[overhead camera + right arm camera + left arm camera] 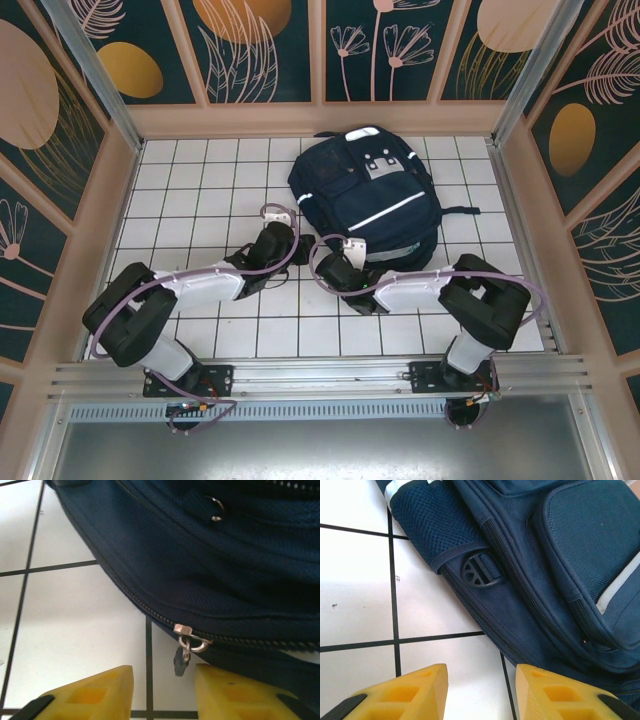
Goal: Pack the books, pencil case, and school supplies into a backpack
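Observation:
The navy backpack (365, 195) lies flat on the white tiles at the back middle, zips shut. My left gripper (290, 235) is at its lower left edge. In the left wrist view its yellow fingers (420, 690) stand apart over bare tile, the backpack (545, 570) and a black buckle (480, 572) just ahead. My right gripper (347, 255) is at the backpack's near edge. A small zipper pull (181, 660) hangs from the zip between the right gripper's (164, 677) open fingers, close to the right one, untouched. The books, pencil case and school supplies are out of view.
Beige frames with patterned panels wall the tiled table (190, 190) on three sides. Bare tiles lie to the left and right of the backpack. A metal rail (320, 375) carrying both arm bases runs along the near edge.

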`<state>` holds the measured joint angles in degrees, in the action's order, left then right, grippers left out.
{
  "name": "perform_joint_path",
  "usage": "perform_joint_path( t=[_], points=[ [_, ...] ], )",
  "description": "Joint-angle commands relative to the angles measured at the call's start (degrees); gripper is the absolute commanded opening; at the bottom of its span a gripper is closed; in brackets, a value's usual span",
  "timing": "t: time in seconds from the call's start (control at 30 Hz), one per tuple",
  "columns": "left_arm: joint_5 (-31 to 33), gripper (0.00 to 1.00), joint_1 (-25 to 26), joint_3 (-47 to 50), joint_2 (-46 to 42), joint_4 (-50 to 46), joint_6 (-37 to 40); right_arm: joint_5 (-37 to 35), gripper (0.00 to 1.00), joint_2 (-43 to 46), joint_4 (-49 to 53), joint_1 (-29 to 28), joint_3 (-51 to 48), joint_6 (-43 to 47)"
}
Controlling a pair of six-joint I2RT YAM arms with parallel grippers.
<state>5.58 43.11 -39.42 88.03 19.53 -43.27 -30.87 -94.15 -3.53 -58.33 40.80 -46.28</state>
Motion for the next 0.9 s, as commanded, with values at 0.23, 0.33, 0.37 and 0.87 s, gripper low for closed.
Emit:
perform_joint_path(
  t=[0.23, 0.33, 0.37, 0.87],
  points=[
    [-9.14, 0.51, -0.01, -1.10, 7.08, 10.35, -10.92, -5.20, 0.00, 2.51, -1.08, 0.21, -1.88, 1.23],
    [-11.25, 0.58, 0.04, -0.81, 9.80, 15.86, -16.66, -4.99, 0.00, 4.03, -2.03, 0.00, -3.36, 1.70],
    [-11.66, 0.60, 0.11, -1.03, 12.26, 17.33, -18.39, -4.66, 0.00, 4.47, -2.43, 0.01, -3.82, 1.89],
    [-8.74, 0.11, 1.52, -7.90, 23.38, 21.95, -26.97, -2.26, 0.00, 8.60, -2.98, -0.30, -4.93, 3.92]
  ],
)
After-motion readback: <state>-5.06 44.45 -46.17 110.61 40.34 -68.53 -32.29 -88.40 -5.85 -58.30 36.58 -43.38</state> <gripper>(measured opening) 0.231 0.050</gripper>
